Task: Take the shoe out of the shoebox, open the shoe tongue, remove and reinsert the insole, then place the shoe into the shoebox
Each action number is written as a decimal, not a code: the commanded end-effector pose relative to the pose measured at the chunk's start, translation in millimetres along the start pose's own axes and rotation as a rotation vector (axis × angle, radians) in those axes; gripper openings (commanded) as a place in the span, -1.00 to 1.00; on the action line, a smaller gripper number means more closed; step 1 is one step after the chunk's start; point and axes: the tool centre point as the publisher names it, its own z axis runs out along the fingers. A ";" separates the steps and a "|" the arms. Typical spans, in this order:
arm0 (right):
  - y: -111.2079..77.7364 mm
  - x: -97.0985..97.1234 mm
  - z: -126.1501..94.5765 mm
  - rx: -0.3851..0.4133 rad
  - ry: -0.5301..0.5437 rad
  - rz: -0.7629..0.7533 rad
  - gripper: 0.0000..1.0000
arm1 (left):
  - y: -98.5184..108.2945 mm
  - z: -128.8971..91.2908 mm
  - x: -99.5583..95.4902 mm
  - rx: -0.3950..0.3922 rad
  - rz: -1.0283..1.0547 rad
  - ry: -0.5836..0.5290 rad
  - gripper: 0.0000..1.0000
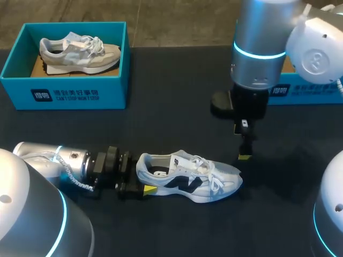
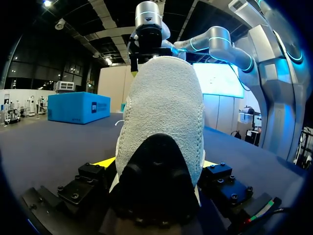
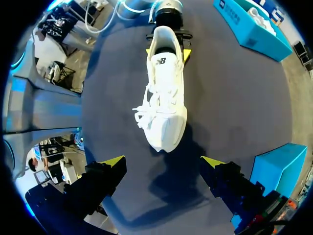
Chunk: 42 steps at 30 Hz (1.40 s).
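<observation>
The white sneaker (image 1: 188, 176) stands on its sole on our dark table (image 1: 161, 123), near the middle. Its heel points toward our left arm and its toe toward the right, with the laces lying loose over the tongue. It sits outside both boxes.

Our left gripper (image 1: 142, 179) lies low along the table. Its fingers are closed on the heel from both sides, and the left wrist view shows a yellow tip pressed to each flank.

Our right gripper (image 1: 245, 154) hangs pointing down just past the toe, clear of the shoe. Its fingers are spread wide with nothing between them.

At the far left sits a teal shoebox (image 1: 64, 93) with a grey sneaker (image 1: 80, 53) inside. A second teal box (image 1: 313, 91) sits at the far right, partly behind our right arm.
</observation>
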 end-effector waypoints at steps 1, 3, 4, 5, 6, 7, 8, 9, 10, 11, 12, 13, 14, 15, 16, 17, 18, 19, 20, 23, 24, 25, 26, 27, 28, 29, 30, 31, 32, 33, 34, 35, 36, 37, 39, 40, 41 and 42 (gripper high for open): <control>0.6 -0.2 1.2 0.001 0.000 0.001 1.00 | 3.1 -2.3 1.1 0.000 0.001 -0.004 -1.00; 1.0 -1.7 5.3 0.002 0.038 0.202 1.00 | 3.1 -2.3 1.1 0.000 0.001 -0.004 -1.00; -3.0 -1.2 7.1 -0.032 0.031 0.322 1.00 | 3.1 -2.3 1.1 0.000 0.001 -0.004 -1.00; -6.2 0.1 8.5 -0.048 0.028 0.401 1.00 | 3.1 -2.3 1.1 0.000 0.001 -0.004 -1.00; -9.1 5.6 11.6 -0.119 0.000 0.541 1.00 | 3.1 -2.3 1.1 0.000 0.001 -0.004 -1.00; -9.4 10.2 13.3 -0.163 -0.016 0.601 1.00 | 3.1 -2.3 1.1 0.000 0.001 -0.004 -1.00; -6.4 16.7 15.3 -0.181 -0.033 0.659 1.00 | 3.1 -2.3 1.1 0.000 0.001 -0.004 -1.00; 5.8 24.7 16.4 -0.170 -0.071 0.691 1.00 | 3.1 -2.3 1.1 0.000 0.001 -0.004 -1.00; 5.8 24.7 16.4 -0.170 -0.071 0.691 1.00 | 3.1 -2.3 1.1 0.000 0.001 -0.004 -1.00; 5.8 24.7 16.4 -0.170 -0.071 0.691 1.00 | 3.1 -2.3 1.1 0.000 0.001 -0.004 -1.00; 5.8 24.7 16.4 -0.170 -0.071 0.691 1.00 | 3.1 -2.3 1.1 0.000 0.001 -0.004 -1.00; 5.8 24.7 16.4 -0.170 -0.071 0.691 1.00 | 3.1 -2.3 1.1 0.000 0.001 -0.004 -1.00; 5.8 24.7 16.4 -0.170 -0.071 0.691 1.00 | 3.1 -2.3 1.1 0.000 0.001 -0.004 -1.00; 5.8 24.7 16.4 -0.170 -0.071 0.691 1.00 | 3.1 -2.3 1.1 0.000 0.001 -0.004 -1.00; 5.8 24.7 16.4 -0.170 -0.071 0.691 1.00 | 3.1 -2.3 1.1 0.000 0.001 -0.004 -1.00; 5.8 24.7 16.4 -0.170 -0.071 0.691 1.00 | 3.1 -2.3 1.1 0.000 0.001 -0.004 -1.00; 5.8 24.7 16.4 -0.170 -0.071 0.691 1.00 | 3.1 -2.3 1.1 0.000 0.001 -0.004 -1.00; 5.8 24.7 16.4 -0.170 -0.071 0.691 1.00 | 3.1 -2.3 1.1 0.000 0.001 -0.004 -1.00; 5.8 24.7 16.4 -0.170 -0.071 0.691 1.00 | 3.1 -2.3 1.1 0.000 0.001 -0.004 -1.00; 13.6 23.2 15.8 -0.112 -0.101 0.755 1.00 | 3.1 -2.3 1.1 0.000 0.001 -0.004 -1.00; 27.7 21.7 13.1 -0.045 -0.122 0.896 1.00 | 3.1 -2.3 1.1 0.000 0.001 -0.004 -1.00; 35.6 21.5 8.8 -0.064 -0.110 0.982 1.00 | 3.1 -2.3 1.1 0.000 0.001 -0.004 -1.00; 43.5 22.7 5.0 -0.073 -0.099 1.006 1.00 | 3.1 -2.3 1.1 0.000 0.001 -0.004 -1.00; 49.2 23.4 0.8 -0.054 -0.129 1.081 1.00 | 3.1 -2.3 1.1 0.000 0.001 -0.004 -1.00; 56.1 22.7 -2.2 -0.056 -0.104 1.108 1.00 | 3.1 -2.3 1.1 0.000 0.001 -0.004 -1.00; 64.4 22.4 -5.2 -0.066 -0.092 1.106 1.00 | 3.1 -2.3 1.1 0.000 0.001 -0.004 -1.00; 70.8 22.2 -7.0 -0.041 -0.109 1.166 1.00 | 3.1 -2.3 1.1 0.000 0.001 -0.004 -1.00; 74.7 21.3 -7.4 -0.019 -0.108 1.196 1.00 | 3.1 -2.3 1.1 0.000 0.001 -0.004 -1.00; 80.9 20.3 -8.2 -0.032 -0.084 1.214 1.00 | 3.1 -2.3 1.1 0.000 0.001 -0.004 -1.00; 84.0 19.1 -8.4 -0.023 -0.059 1.265 1.00 | 3.1 -2.3 1.1 0.000 0.001 -0.004 -1.00; 87.2 17.7 -7.1 -0.019 -0.045 1.302 1.00 | 3.1 -2.3 1.1 0.000 0.001 -0.004 -1.00; 90.3 17.4 -5.7 -0.035 -0.030 1.349 1.00 | 3.1 -2.3 1.1 0.000 0.001 -0.004 -1.00; 96.1 18.8 -3.4 -0.018 -0.055 1.372 1.00 | 3.1 -2.3 1.1 0.000 0.001 -0.004 -1.00; 101.2 20.7 -2.2 0.008 -0.085 1.364 1.00 | 3.1 -2.3 1.1 0.000 0.001 -0.004 -1.00; 101.2 20.7 -2.2 0.008 -0.085 1.364 1.00 | 3.1 -2.3 1.1 0.000 0.001 -0.004 -1.00; 101.2 20.7 -2.2 0.008 -0.085 1.364 1.00 | 3.1 -2.3 1.1 0.000 0.001 -0.004 -1.00; 101.2 20.7 -2.2 0.008 -0.085 1.364 1.00 | 3.1 -2.3 1.1 0.000 0.001 -0.004 -1.00; 101.2 20.7 -2.2 0.008 -0.085 1.364 1.00 | 3.1 -2.3 1.1 0.000 0.001 -0.004 -1.00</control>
